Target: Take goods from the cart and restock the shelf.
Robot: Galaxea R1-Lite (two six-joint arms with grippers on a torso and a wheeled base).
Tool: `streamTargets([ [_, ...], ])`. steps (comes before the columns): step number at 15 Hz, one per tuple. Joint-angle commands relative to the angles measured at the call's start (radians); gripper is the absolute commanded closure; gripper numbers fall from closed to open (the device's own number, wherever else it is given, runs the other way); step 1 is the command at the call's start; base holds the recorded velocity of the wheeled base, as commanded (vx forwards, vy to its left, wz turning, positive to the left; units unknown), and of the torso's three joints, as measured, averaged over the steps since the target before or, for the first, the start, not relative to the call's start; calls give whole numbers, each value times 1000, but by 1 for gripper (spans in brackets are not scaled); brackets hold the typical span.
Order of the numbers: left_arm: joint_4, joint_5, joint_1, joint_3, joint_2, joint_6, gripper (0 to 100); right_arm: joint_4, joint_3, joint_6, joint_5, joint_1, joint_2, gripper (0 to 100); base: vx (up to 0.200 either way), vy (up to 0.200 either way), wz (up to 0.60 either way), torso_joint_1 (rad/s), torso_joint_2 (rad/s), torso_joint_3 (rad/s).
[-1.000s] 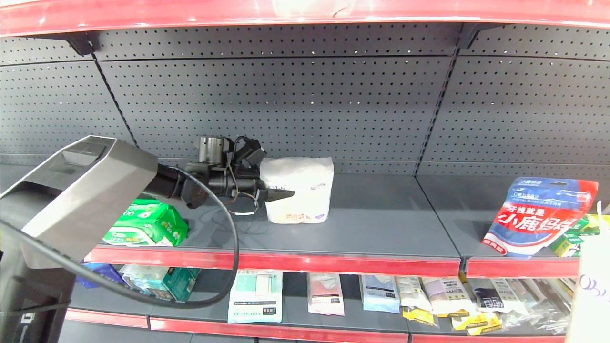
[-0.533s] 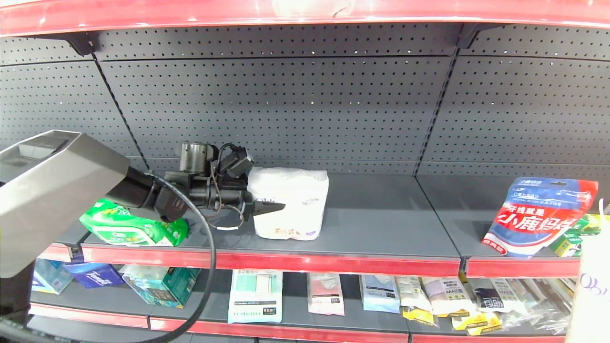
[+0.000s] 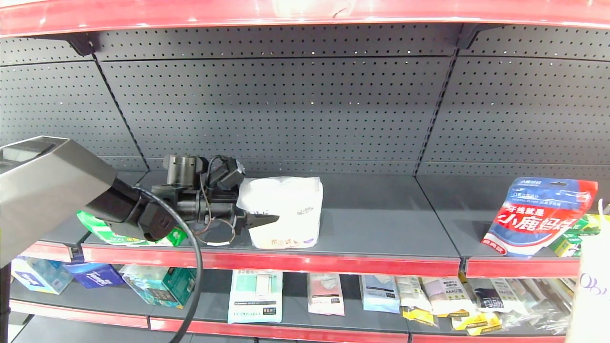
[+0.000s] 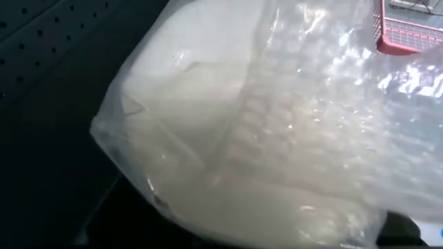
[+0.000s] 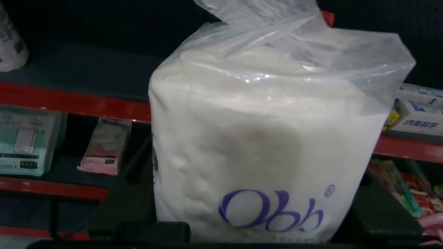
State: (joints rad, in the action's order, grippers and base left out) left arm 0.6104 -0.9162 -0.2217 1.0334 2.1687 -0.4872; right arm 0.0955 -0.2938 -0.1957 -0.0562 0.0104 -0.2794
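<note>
**Item 1, white roll pack** [image 3: 286,207]: white paper rolls in a clear plastic wrap. Location: middle shelf [image 3: 381,219], centre bay, close to the red front lip [image 3: 333,262]. Whether its base touches the deck or hangs just over it cannot be told. Held by the left pincer [image 3: 264,216], closed onto the pack, with one dark finger [image 3: 262,220] across the near face. In the left wrist view the wrap [image 4: 263,124] sits right up against the camera, with a red mesh basket [image 4: 408,28] beyond it.

**Item 2, second roll pack** [image 5: 270,145]: the same kind of goods, with the wrap bunched loose at the top. Held upright in the right pincer [image 5: 256,183], which is closed against its two sides. In the head view it shows at the lower right edge [image 3: 588,295], forward of the shelving and off any deck.

**Middle shelf, other stock:**
- Green wipes pack [image 3: 102,231], lying flat at the left end, partly behind the left arm.
- Blue-and-red pouch [image 3: 538,214], leaning in the right bay, with small yellow-green boxes [image 3: 574,236] just beside it.

**Lower shelf:**
- Teal box [image 3: 162,283].
- Blue box [image 3: 97,275].
- Flat packets [image 3: 255,295], in a row running rightward.

**Open room:**
- Bare deck from item 1 rightward to the bay divider.
- Bare deck behind item 1 as far as the pegboard [image 3: 286,109].
- Clear height up to the red shelf above.
</note>
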Motion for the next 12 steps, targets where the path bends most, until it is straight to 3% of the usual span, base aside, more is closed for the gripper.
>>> streamTargets([
  [1,14,-3,1,-30,-17,1,100,0,2,-1,-1,0,3,100,0,0,0,0,0,0],
  [12,23,-36,7,-56,-15,-8,100,0,5,-1,-1,0,2,100,0,0,0,0,0,0],
])
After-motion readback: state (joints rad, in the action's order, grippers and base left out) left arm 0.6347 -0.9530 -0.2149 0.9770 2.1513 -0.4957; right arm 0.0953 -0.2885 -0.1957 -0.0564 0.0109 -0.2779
